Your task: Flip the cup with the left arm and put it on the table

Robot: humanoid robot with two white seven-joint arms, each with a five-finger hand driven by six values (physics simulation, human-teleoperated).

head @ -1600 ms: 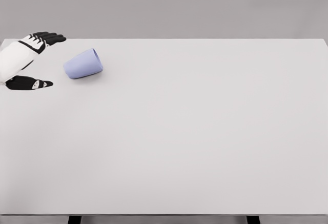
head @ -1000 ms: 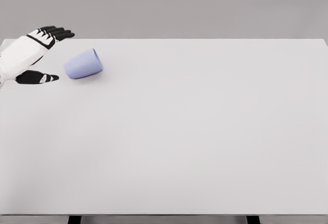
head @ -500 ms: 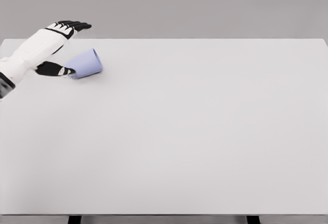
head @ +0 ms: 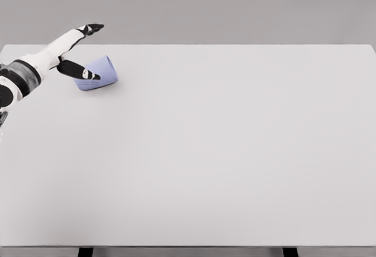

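A pale blue cup (head: 101,73) lies on its side at the far left of the white table (head: 223,151), its wider end toward the right. My left hand (head: 87,51) reaches in from the left edge, open. The thumb (head: 79,71) lies across the cup's left end, while the fingers (head: 91,28) stretch out above and behind the cup, apart from it. Whether the thumb touches the cup I cannot tell. The right arm does not show.
The table's back edge runs just behind the cup and the left edge lies close by my forearm (head: 23,74). Grey wall fills the background.
My left hand has moved right and up toward the cup, turning so the fingers pass above it and the thumb overlaps its left end. The cup has stayed in place.
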